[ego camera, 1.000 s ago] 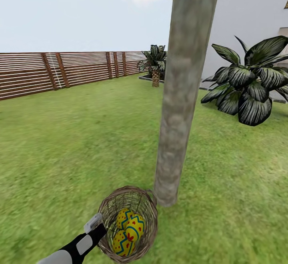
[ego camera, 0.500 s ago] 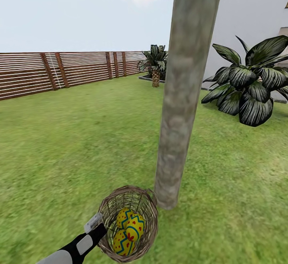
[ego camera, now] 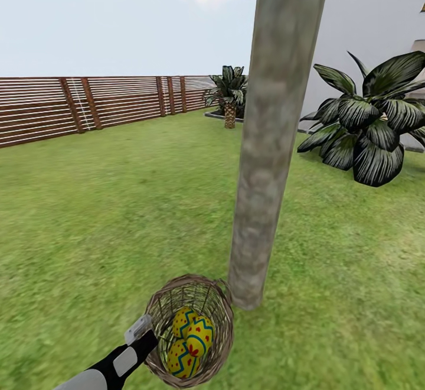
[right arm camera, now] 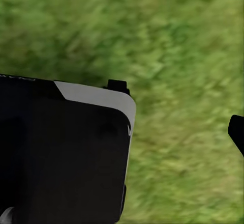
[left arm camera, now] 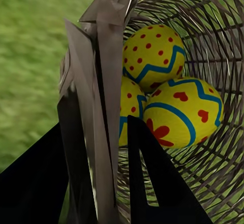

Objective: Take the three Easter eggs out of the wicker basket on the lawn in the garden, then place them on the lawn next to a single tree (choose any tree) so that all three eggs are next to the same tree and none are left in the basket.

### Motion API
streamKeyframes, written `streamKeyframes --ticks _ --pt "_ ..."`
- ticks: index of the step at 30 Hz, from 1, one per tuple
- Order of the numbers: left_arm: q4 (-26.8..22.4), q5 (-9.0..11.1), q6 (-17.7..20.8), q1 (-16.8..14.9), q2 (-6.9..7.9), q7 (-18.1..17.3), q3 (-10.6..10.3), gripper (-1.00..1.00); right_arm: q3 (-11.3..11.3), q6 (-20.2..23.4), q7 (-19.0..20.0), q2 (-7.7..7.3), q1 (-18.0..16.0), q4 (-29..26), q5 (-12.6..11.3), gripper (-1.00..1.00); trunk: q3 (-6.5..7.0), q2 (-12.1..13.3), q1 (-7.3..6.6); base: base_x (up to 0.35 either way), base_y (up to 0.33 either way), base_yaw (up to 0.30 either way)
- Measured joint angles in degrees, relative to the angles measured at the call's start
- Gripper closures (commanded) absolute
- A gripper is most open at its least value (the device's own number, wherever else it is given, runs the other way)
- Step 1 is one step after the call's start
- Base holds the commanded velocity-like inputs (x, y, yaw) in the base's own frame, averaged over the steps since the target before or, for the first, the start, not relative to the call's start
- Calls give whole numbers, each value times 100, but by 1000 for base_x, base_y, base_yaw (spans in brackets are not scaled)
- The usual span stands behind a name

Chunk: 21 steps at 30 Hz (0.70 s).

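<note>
The wicker basket (ego camera: 222, 325) hangs from my left gripper above the lawn (ego camera: 106, 213), in front of the foot of the tree (ego camera: 265, 165). Three Easter eggs (ego camera: 190, 338), yellow with blue zigzags and red marks, are piled inside it. My left gripper (ego camera: 140, 328) is at the basket's near-left rim. In the left wrist view the left gripper (left arm camera: 96, 119) straddles the woven wall of the basket (left arm camera: 218, 40), one finger outside and one inside, shut on it, with the eggs (left arm camera: 180, 114) just beyond. My right gripper (right arm camera: 178, 117) hangs over bare grass, one fingertip (right arm camera: 237, 132) far out to the side.
A broad striped-leaf plant (ego camera: 366, 130) grows right of the trunk by the white house wall (ego camera: 366, 29). A small palm (ego camera: 229, 97) and a brown slat fence (ego camera: 88, 103) stand at the back. Open grass spreads left and right of the tree.
The whole view has shifted very slightly. The basket, the eggs and my left arm hold the same places.
</note>
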Motion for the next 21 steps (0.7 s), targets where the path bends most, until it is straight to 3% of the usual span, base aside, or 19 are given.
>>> streamKeyframes --ticks 21 --pt "9 6 6 0 0 0 7 100 0 9 -7 18 0 11 -9 -100 -379 -844 462 0 0 0"
